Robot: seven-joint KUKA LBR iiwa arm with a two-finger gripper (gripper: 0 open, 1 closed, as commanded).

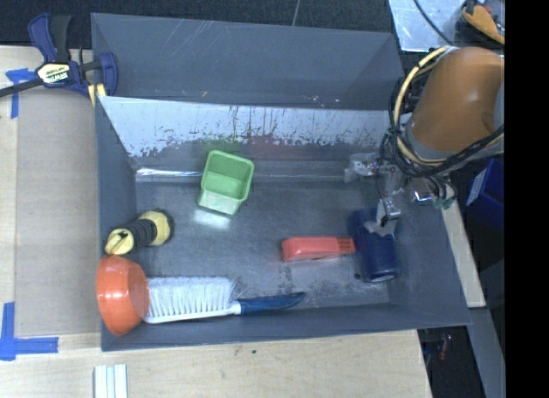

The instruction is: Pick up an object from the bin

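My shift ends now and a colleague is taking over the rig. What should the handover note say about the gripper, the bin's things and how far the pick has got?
Gripper: low at the right side of the grey metal bin, just above the dark blue blocky object; grip state unclear.
Things: flat red plastic piece left of the blue object. Green square cup, white-bristled brush with blue handle and orange bowl lie further left.
Done: nothing looks lifted.
Left: grasp one thing and lift it out.
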